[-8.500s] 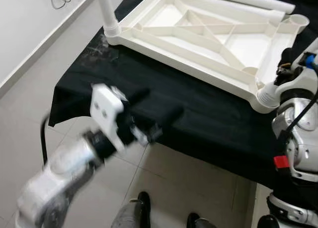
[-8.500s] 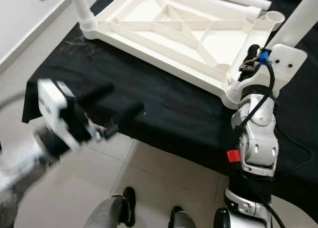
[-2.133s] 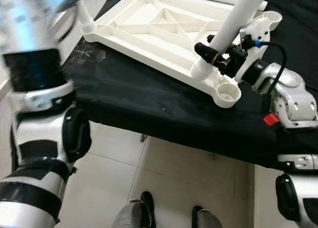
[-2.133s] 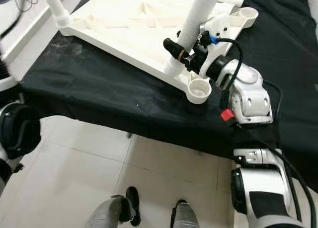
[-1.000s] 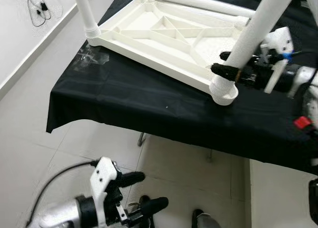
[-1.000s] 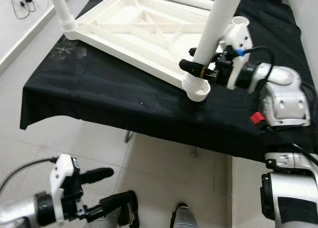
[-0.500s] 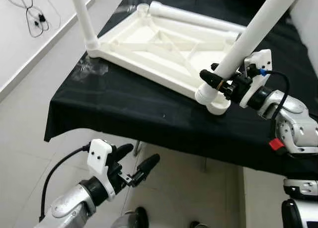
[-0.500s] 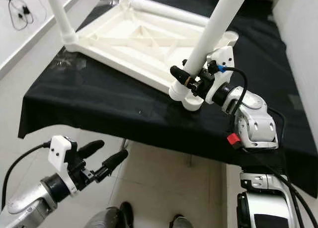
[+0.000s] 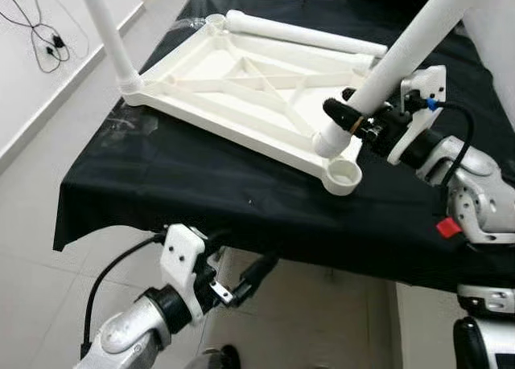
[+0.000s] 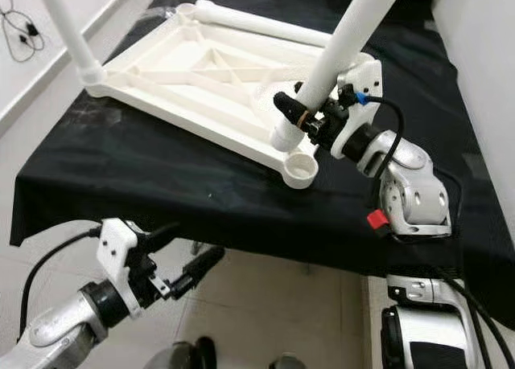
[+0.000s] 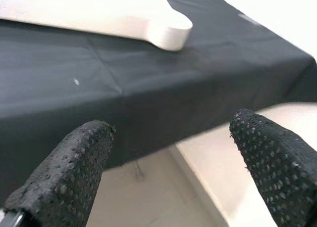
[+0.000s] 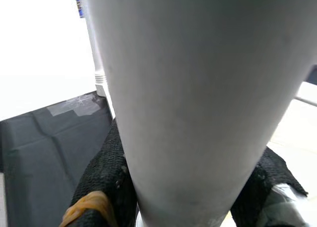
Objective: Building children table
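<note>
Black cloth [image 9: 201, 184] covers the work surface, draped over its near edge. On it lies the white plastic tabletop [image 9: 233, 88], upside down, ribbed underside facing up, sitting toward the far left of the cloth. Looks like a moulded shell: probably light, fairly stiff thanks to the ribs, smooth and likely slippery on cloth, so it may skate if pushed sideways.

One leg [image 9: 113, 39] is already standing in the left corner socket. A spare leg [image 9: 306, 35] lies along the far edge of the top. The near corner socket [image 9: 344, 174] is open and empty.

The third leg [image 10: 342, 51] is tilted, its lower end just above and beside the empty socket, not seated. Hollow tube by the look of it, light, rigid, smooth; long lever, so a grip low near the collar gives best control of the tip. Higher up, it would swing.

Right gripper [image 10: 310, 116] is clamped on that leg low down, just above its bottom end, fingers either side of the tube in the right wrist view.

Left gripper [image 9: 233, 284] is just in front of the cloth's near edge, fingers [image 11: 74, 167] spread apart, holding nothing. Could steady the tabletop rim while the leg goes in.
</note>
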Motion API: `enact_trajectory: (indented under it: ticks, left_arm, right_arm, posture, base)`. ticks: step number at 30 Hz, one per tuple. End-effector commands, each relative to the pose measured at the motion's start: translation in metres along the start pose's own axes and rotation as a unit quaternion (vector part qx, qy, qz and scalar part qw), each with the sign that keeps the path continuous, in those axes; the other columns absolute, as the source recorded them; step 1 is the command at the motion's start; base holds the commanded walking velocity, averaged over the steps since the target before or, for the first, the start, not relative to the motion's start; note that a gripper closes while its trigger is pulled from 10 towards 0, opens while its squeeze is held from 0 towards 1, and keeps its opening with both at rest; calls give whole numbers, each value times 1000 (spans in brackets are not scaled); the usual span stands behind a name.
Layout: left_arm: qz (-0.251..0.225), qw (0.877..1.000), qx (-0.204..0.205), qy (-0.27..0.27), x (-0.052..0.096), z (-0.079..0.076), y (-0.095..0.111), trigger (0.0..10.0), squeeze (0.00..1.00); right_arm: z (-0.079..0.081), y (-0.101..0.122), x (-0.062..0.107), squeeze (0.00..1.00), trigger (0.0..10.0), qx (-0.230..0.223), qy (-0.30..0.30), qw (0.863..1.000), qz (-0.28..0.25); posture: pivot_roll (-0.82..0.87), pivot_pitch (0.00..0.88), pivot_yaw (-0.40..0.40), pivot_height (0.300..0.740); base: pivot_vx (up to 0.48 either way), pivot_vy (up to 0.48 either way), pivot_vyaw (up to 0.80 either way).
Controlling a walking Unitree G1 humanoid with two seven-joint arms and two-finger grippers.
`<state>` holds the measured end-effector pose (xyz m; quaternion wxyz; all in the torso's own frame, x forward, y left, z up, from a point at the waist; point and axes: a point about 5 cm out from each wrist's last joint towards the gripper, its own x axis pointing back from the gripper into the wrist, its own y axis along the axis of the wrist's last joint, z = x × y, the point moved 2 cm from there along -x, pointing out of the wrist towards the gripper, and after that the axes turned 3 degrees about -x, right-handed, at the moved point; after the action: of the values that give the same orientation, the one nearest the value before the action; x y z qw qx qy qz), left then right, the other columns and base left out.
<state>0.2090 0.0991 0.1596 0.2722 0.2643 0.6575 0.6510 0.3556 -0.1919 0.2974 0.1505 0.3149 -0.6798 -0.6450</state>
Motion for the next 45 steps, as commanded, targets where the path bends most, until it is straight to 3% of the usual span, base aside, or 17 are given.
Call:
enact_trajectory:
  ticks: [1, 4, 11, 14, 21, 25, 34, 41, 45]
  left_arm:
    - [27, 1000, -4, -5, 6, -3, -15, 10000, 0]
    - [40, 999, -24, -16, 12, -8, -23, 10000, 0]
    - [44, 999, -15, -5, 21, -17, -34, 10000, 0]
    - [27, 999, -18, 23, 21, -11, -29, 10000, 0]
    - [7, 998, -32, 51, 18, -2, -23, 10000, 0]
    - [1, 997, -48, 60, 18, 2, -22, 10000, 0]
    - [-7, 995, -64, 72, 19, 2, -19, 10000, 0]
    - [-14, 994, -79, 74, 21, -1, -15, 10000, 0]
    - [-15, 994, -76, 75, 22, -3, -14, 10000, 0]
  right_arm:
    - [6, 11, -5, 0, 10000, 24, 26, 999, -5]
    - [4, 16, -8, 0, 10000, 31, 36, 999, -3]
    - [-6, 13, -16, 0, 10000, 78, 53, 995, 45]
    - [-10, 13, -20, 0, 10000, 89, 45, 993, 59]
    - [-10, 11, -26, 0, 10000, 85, 62, 992, 72]
    - [-18, 19, -33, 0, 10000, 85, 62, 992, 64]
    - [-20, 24, -36, 0, 10000, 93, 91, 989, 66]
    - [-18, 24, -32, 0, 10000, 90, 172, 977, 92]
    - [-27, 21, -31, 0, 10000, 81, 151, 979, 113]
  posture:
    - [12, 222, 12, 740]
    - [10, 227, 14, 740]
    - [13, 250, 11, 740]
    - [12, 255, 7, 740]
    - [10, 290, 10, 740]
    - [17, 298, 11, 740]
    - [25, 321, 10, 740]
    - [32, 364, 18, 740]
    - [36, 381, 20, 740]
  base:
    - [0, 0, 0]
    - [0, 0, 0]
    - [0, 0, 0]
    - [0, 0, 0]
    - [0, 0, 0]
    - [0, 0, 0]
    - [0, 0, 0]
    - [0, 0, 0]
    - [0, 0, 0]
